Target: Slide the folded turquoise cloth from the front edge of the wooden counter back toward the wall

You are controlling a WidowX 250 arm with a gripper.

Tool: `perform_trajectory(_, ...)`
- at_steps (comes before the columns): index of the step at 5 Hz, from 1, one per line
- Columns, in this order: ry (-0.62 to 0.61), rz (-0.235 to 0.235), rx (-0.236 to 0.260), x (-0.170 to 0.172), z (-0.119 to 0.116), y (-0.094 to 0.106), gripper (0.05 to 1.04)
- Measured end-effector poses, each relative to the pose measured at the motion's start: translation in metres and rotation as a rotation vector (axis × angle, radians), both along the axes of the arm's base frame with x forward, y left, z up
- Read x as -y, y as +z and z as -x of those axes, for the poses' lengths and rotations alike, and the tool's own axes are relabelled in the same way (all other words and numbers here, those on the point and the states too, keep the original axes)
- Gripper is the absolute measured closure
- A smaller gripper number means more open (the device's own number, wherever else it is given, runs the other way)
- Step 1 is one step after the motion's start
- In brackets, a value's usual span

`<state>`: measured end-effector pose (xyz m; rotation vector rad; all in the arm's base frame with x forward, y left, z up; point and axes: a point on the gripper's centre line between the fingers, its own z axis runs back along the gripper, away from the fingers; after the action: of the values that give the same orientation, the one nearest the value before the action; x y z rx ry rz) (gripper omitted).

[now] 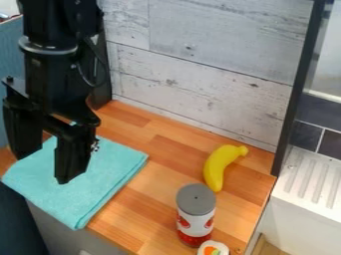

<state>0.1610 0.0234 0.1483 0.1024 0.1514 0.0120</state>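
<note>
My gripper (45, 159) hangs at the left over the folded turquoise cloth (110, 174), its two fingers spread wide apart with nothing between them. The cloth lies flat on the left part of the wooden counter (166, 144). To the right, a yellow toy banana (219, 167) rests on the wood. In front of the banana stands an upright can (196, 216) with a grey lid and a white and red side. A small white round piece with orange and green on it (213, 248) sits beside the can's base at the bottom edge.
A whitewashed plank wall (200, 60) runs behind the counter, and a dark upright post (297, 89) stands at its right corner. Right of the post is a white ridged drainboard (309, 179), with dark tiles behind it. The counter's front edge drops off at lower left.
</note>
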Motion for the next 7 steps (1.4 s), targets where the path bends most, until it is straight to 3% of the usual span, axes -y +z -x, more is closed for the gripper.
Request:
perform_trajectory(1, -0.003, 0.003, -0.013, 0.000, 0.001, -0.002, 0.085)
perform_trajectory(2, 0.002, 0.025, 0.011, -0.019, -0.002, 0.001, 0.085)
perform_trajectory(3, 0.033, 0.076, 0.067, -0.043, -0.010, 0.003, 0.085)
perform_trajectory(4, 0.032, 0.062, 0.086, -0.059, -0.022, -0.006, 0.085)
perform_trajectory(7, 0.017, 0.043, 0.079, -0.098, -0.054, -0.065, 0.085)
